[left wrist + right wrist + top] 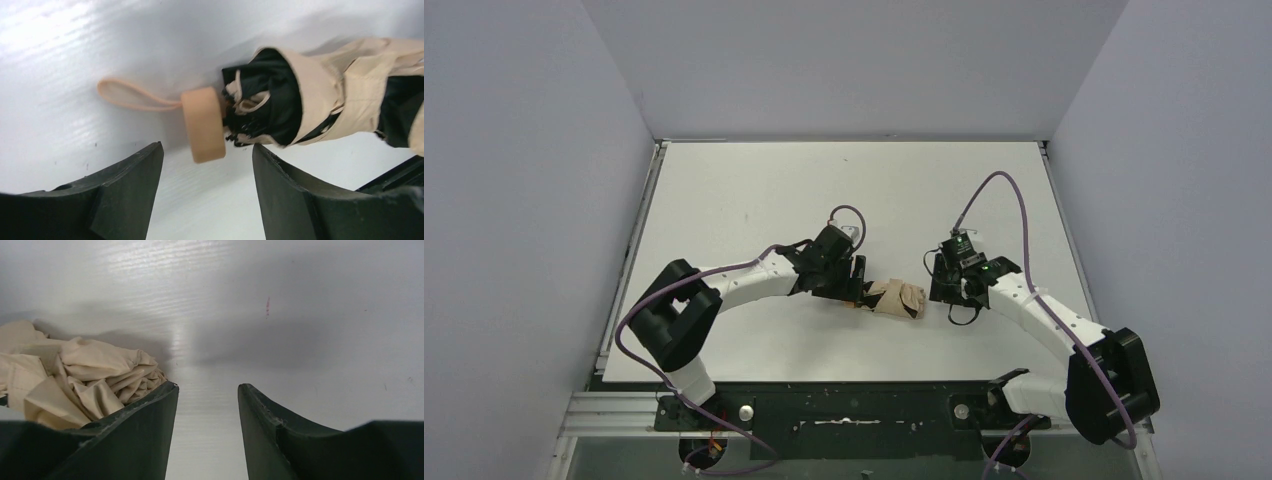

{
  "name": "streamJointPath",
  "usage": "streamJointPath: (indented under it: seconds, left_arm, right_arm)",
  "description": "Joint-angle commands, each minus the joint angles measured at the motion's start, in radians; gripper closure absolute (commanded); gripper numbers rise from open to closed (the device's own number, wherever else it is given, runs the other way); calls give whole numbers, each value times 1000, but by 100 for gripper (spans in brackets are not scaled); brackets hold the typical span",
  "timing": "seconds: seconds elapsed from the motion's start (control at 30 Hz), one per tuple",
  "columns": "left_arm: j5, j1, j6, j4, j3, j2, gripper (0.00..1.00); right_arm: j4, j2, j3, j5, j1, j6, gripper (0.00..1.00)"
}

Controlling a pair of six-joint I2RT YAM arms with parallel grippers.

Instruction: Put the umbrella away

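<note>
The folded umbrella [898, 298] lies on the white table [754, 190] between the two arms, a bundle of beige-tan fabric. In the left wrist view its tan handle [203, 124] with a loop [125, 95] points left, and black ribs show under the fabric [340, 95]. My left gripper [856, 290] is at the handle end, open, with the handle just beyond the fingertips and nothing held. My right gripper [939, 287] is open just right of the bundle; crumpled fabric [85, 375] lies beside its left finger [145, 430], only bare table between the fingers.
Grey walls close in the table on three sides. A metal rail [824, 410] with the arm bases runs along the near edge. A small red mark [267, 306] is on the table surface ahead of the right gripper.
</note>
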Motion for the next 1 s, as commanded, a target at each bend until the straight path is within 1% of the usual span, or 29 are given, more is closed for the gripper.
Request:
streamJointPath:
  seconds: [0.0, 0.07, 0.17, 0.4, 0.5, 0.6, 0.8, 0.87, 0.97]
  left_arm:
    - [109, 15, 82, 77, 96, 54, 38]
    - [137, 15, 84, 84, 111, 87, 44]
    - [176, 16, 72, 107, 117, 126, 55]
    - [195, 19, 47, 145, 115, 161, 61]
    - [191, 41, 49, 145, 129, 160, 61]
    - [183, 86, 58, 130, 154, 154, 61]
    - [203, 189, 121, 66, 255, 179, 61]
    - [198, 212, 138, 47, 268, 173, 60]
    - [188, 244, 160, 20, 253, 130, 52]
  right_arm:
    - [63, 64, -14, -90, 1, 8, 51]
    - [105, 90, -17, -141, 3, 23, 51]
    - [153, 121, -12, -185, 4, 44, 52]
    - [249, 185, 32, -234, 7, 77, 53]
    - [289, 236, 87, -242, 7, 77, 54]
    - [328, 316, 161, -258, 7, 61, 54]
    - [366, 475, 325, -279, -18, 18, 54]
    - [344, 501, 363, -259, -31, -1, 54]
    - [293, 481, 379, -199, -49, -39, 52]
